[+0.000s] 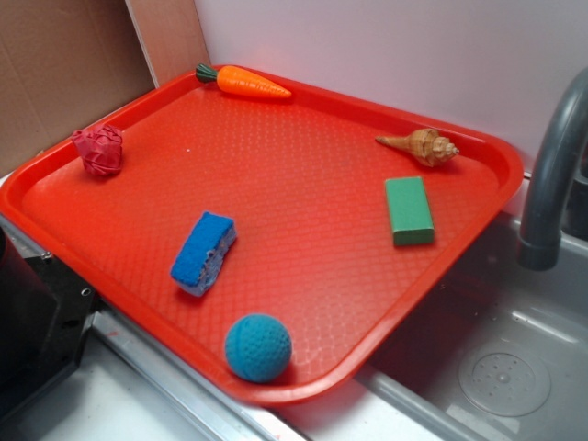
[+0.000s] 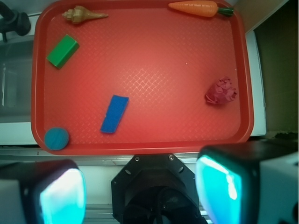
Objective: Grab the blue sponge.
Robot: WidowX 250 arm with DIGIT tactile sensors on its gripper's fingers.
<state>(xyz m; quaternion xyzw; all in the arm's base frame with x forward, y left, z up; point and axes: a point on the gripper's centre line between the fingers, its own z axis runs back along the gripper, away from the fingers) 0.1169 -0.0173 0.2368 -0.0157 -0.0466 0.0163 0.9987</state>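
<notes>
In the wrist view the blue sponge (image 2: 115,114) lies flat in the lower left of the red tray (image 2: 140,140), between the teal dimpled ball (image 2: 57,138) at the lower-left corner and the crumpled red ball (image 2: 221,91) at right. The green block (image 2: 62,51), seashell (image 2: 84,14) and toy carrot (image 2: 198,8) sit along the frame's top. The fingers (image 2: 63,196) stand wide apart at the bottom edge, holding nothing. No writing is readable.

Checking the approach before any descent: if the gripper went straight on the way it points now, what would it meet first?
Probably the near rim of the red tray, not the blue sponge, which lies farther in. The gripper is open; depth is unclear.
</notes>
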